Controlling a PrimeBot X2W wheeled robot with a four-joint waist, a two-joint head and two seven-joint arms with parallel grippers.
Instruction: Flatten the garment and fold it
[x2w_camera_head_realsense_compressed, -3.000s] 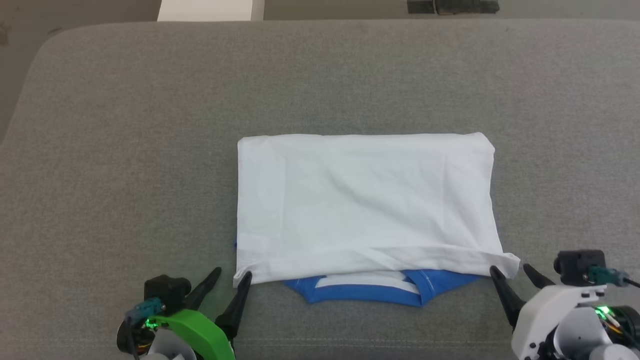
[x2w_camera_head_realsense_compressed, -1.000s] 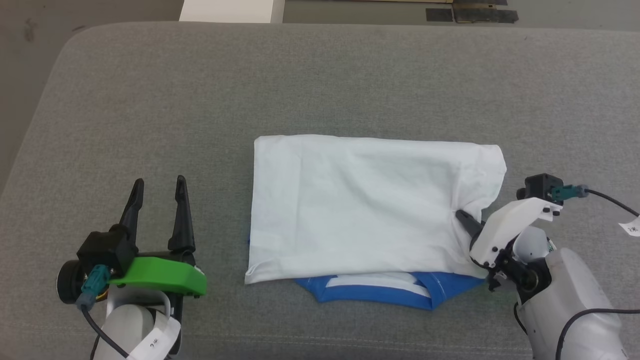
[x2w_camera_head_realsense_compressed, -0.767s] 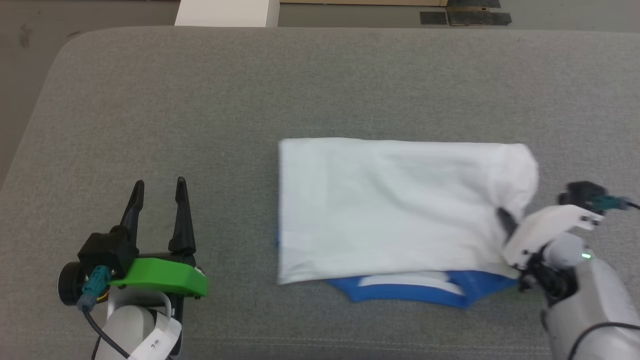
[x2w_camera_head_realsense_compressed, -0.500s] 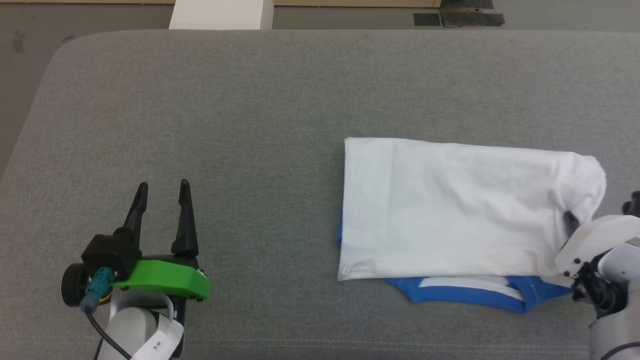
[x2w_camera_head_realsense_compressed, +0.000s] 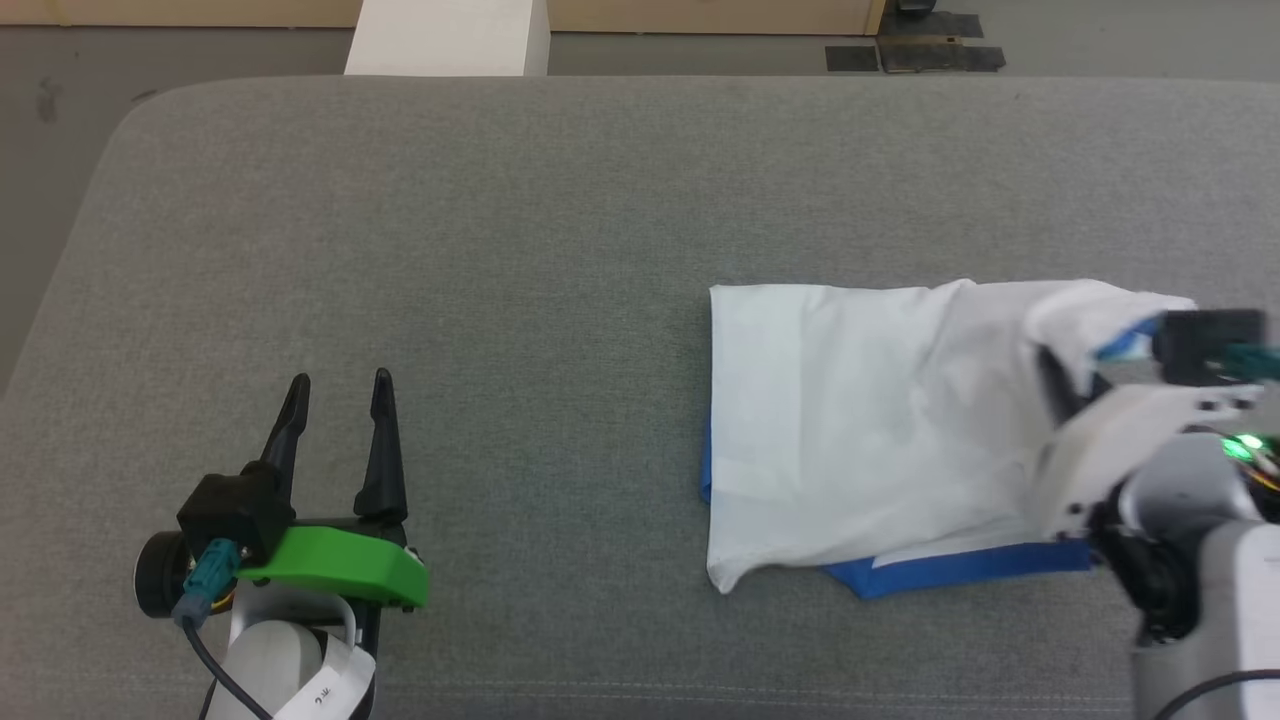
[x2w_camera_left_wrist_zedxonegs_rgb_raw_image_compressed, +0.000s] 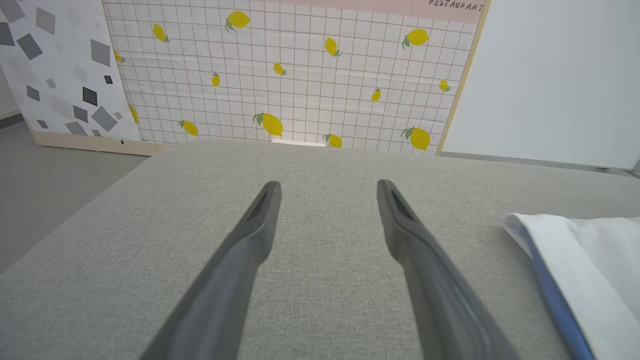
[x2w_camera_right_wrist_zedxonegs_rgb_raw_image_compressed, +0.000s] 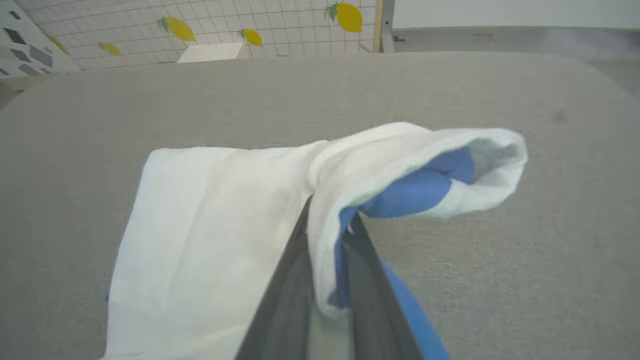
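Note:
The garment (x2w_camera_head_realsense_compressed: 860, 430), folded into a white rectangle with blue showing along its near edge, lies at the right of the grey cushion. My right gripper (x2w_camera_head_realsense_compressed: 1065, 375) is shut on its right edge and holds that edge lifted. In the right wrist view the fingers (x2w_camera_right_wrist_zedxonegs_rgb_raw_image_compressed: 292, 270) pinch white and blue layers of the garment (x2w_camera_right_wrist_zedxonegs_rgb_raw_image_compressed: 210, 225), and a loose flap curls to the right above the cushion. My left gripper (x2w_camera_head_realsense_compressed: 338, 392) hovers open and holds nothing, well to the left of the garment. In the left wrist view its fingers (x2w_camera_left_wrist_zedxonegs_rgb_raw_image_compressed: 327, 192) stand spread, with the garment's corner (x2w_camera_left_wrist_zedxonegs_rgb_raw_image_compressed: 575, 255) at the right.
The grey cushion (x2w_camera_head_realsense_compressed: 480, 250) spreads wide, with a rounded far-left corner and floor beyond its far edge. A white block (x2w_camera_head_realsense_compressed: 445, 38) stands behind it. A lemon-patterned panel (x2w_camera_left_wrist_zedxonegs_rgb_raw_image_compressed: 290, 70) stands behind the cushion in the left wrist view.
The camera has turned, shifting the whole picture. My right gripper has raised the garment's right edge and carried it back over the white body. The left gripper has stayed open and moved up and to the left.

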